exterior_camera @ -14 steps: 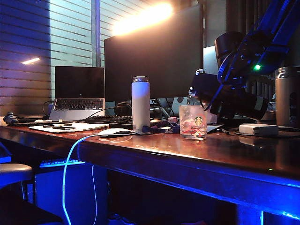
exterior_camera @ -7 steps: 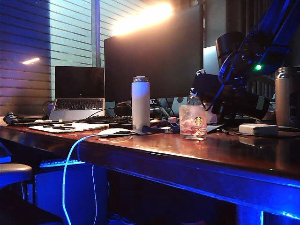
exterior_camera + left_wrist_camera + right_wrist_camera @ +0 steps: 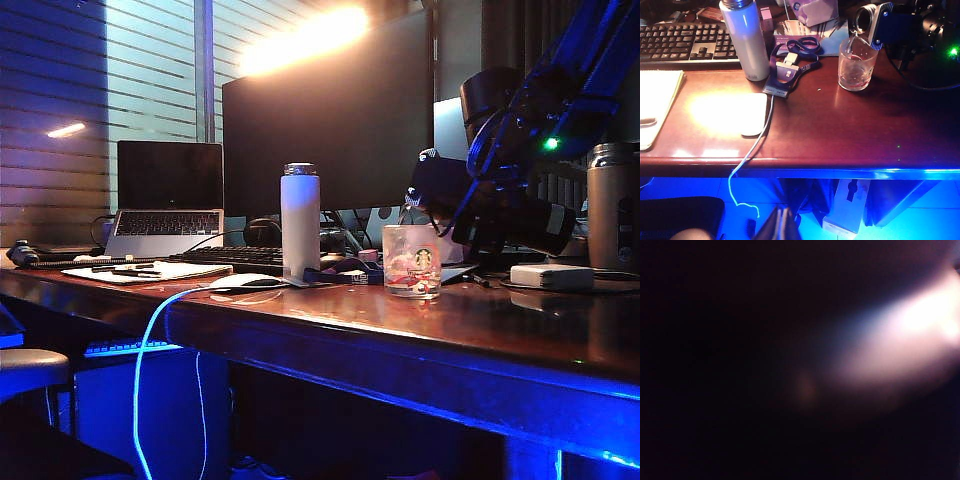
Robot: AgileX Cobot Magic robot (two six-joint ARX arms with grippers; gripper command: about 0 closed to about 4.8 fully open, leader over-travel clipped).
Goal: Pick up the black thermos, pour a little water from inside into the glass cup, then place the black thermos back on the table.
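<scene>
Two arms belong to this robot, but only the right one shows in the exterior view, reaching in from the upper right over a glossy table (image 3: 420,320). Its gripper (image 3: 500,215) is clamped round the thermos (image 3: 440,190), which is tipped nearly level, with its shiny mouth hanging just above the rim of the cup (image 3: 412,260). The jaws stand wide apart around the thermos body. From the left wrist camera, the thermos mouth (image 3: 866,17) and a blue gripper finger (image 3: 881,25) sit right at the far rim of the cup (image 3: 856,62). Whether water is flowing cannot be told. The right wrist camera shows only darkness and a pale blur. The left gripper (image 3: 779,227) appears as a dark tip low in the left wrist view, its jaws pressed together, well apart from everything. A white bottle (image 3: 300,220) stands upright left of the cup.
</scene>
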